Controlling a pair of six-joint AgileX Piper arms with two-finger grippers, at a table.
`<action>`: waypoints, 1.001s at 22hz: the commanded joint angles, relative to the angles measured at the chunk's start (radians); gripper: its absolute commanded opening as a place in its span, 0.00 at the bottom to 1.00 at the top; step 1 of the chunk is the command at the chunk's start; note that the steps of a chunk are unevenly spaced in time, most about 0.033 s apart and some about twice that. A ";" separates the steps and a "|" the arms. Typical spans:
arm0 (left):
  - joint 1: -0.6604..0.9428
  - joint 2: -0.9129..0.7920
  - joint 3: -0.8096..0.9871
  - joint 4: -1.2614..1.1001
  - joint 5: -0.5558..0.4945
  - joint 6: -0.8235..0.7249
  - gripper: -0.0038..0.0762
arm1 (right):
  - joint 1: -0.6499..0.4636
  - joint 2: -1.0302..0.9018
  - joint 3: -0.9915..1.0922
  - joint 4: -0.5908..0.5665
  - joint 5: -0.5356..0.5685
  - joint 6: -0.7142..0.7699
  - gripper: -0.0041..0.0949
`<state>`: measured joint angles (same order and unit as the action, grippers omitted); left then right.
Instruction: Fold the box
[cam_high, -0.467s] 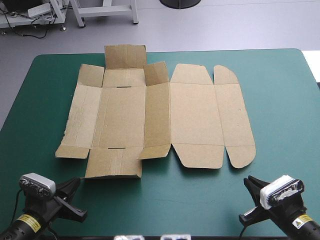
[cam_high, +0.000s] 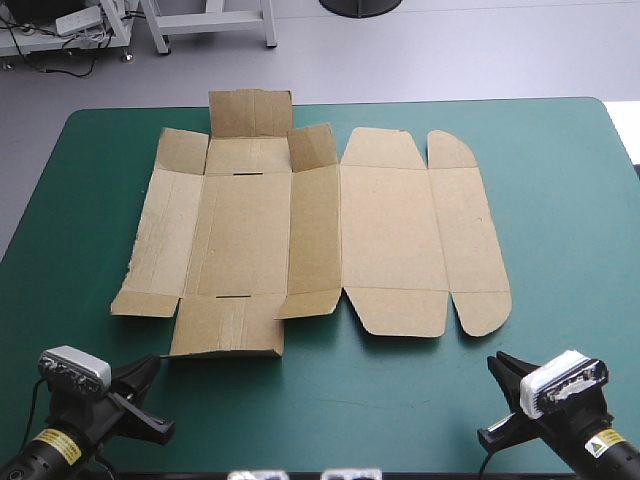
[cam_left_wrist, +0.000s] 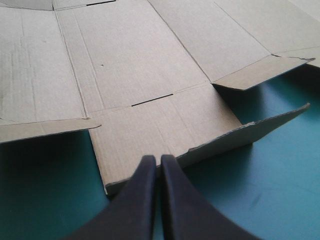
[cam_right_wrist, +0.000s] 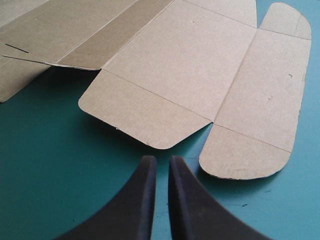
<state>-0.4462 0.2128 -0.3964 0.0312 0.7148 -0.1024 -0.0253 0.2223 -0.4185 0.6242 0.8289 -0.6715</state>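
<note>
The box (cam_high: 320, 240), one flat cut sheet of brown board, lies in the middle of the one teal-green surface (cam_high: 560, 200), long axis left-to-right, rounded flaps rightward, ahead of my left gripper (cam_left_wrist: 156, 160) and right gripper (cam_right_wrist: 161, 160), both black-fingered, the left closed, the right slightly open.

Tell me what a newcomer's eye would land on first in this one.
The flat cut sheet of brown cardboard, the box, lies unfolded across the middle of the teal-green table cover. Both black-finned pincers sit at the table's near edge: the left pincer shut, close to a near flap, the right pincer slightly open, facing the rounded flaps.
</note>
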 joint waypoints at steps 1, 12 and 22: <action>-0.005 0.014 -0.029 -0.007 -0.061 -0.003 0.06 | 0.002 0.013 -0.024 0.035 -0.056 -0.004 0.13; -0.005 0.163 -0.160 -0.168 -0.100 0.002 0.07 | 0.002 0.015 -0.024 0.033 -0.058 -0.008 0.13; -0.005 0.705 -0.578 -0.031 -0.038 0.073 0.55 | 0.002 0.015 -0.024 0.033 -0.051 -0.032 0.13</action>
<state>-0.4462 0.8387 -0.9042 -0.0177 0.7168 -0.0348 -0.0253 0.2223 -0.4185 0.6242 0.8256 -0.6885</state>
